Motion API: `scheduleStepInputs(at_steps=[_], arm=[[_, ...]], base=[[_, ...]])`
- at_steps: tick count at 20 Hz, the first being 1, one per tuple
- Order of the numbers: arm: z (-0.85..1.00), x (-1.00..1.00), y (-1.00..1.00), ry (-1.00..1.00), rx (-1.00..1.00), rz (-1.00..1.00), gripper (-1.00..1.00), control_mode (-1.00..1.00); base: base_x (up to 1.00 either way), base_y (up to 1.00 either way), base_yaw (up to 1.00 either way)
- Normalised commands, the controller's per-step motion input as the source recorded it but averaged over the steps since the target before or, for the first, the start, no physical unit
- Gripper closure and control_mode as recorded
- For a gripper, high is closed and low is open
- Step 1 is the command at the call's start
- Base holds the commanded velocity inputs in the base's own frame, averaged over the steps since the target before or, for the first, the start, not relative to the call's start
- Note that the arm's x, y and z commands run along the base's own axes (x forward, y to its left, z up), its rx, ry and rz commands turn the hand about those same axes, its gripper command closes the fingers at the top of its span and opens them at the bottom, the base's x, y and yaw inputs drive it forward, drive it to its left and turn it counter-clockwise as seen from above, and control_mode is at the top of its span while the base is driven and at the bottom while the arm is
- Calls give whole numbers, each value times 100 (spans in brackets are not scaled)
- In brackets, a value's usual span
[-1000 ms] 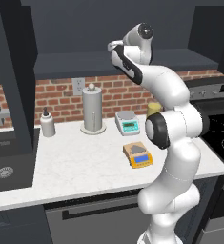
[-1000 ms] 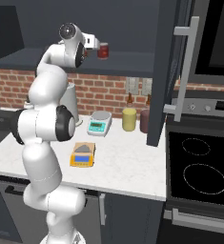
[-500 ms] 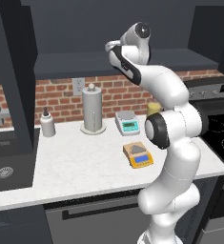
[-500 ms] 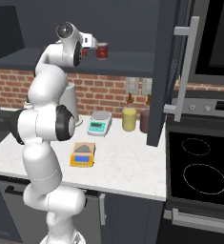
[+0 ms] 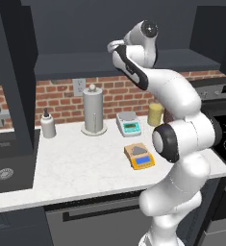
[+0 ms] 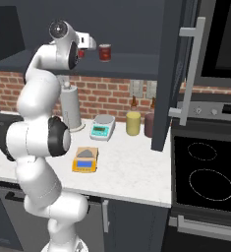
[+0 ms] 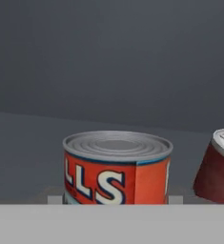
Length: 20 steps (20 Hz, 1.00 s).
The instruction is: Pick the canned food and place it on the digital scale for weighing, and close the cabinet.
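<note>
Holds the tool [image 6: 81, 51] high inside the cabinet [image 6: 168, 74], level with its lower shelf [image 6: 131, 61]. Shows the tool [image 7: 116, 200] about half closed in the hand view, with a grey tip flush against each side of a bright red can [image 7: 116, 176] lettered in white. Grips that can, the canned food, then, and not the dark red can, which leans at the right edge of the hand view, just beside the bright can and apart from it. Places the dark red can on the same shelf in the right base view, just right of the tool and free of its tips. Cannot tell whether the bright can is off the shelf.

Finds the cabinet open, with one tall door swung out over the right end of the bench [image 5: 85, 168] and another door [image 5: 13, 72] standing out at the left. Finds the digital scale [image 5: 140, 156] flat near the front of the bench, close to the arm's base, with its tan platform bare; seen also in the right base view [image 6: 85, 161]. Sets behind it a white-grey scale [image 5: 128, 123], a paper towel holder [image 5: 94, 110], a small white bottle [image 5: 48, 126] and a yellow jar [image 6: 133, 123], all near the brick wall.
</note>
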Motion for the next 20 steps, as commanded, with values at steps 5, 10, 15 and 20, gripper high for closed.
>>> scheduleStepInputs(at_steps=[5, 10, 15, 20], arm=[[-9, -100, 0, -22, 5, 5, 100, -100], [12, -100, -17, -18, 6, 19, 100, -100], [34, -100, -34, -2, 2, 31, 100, -100], [1, -100, -38, -1, 0, 39, 100, -100]], base=[[0, 0, 0], [0, 0, 0], [0, 0, 0], [0, 0, 0]])
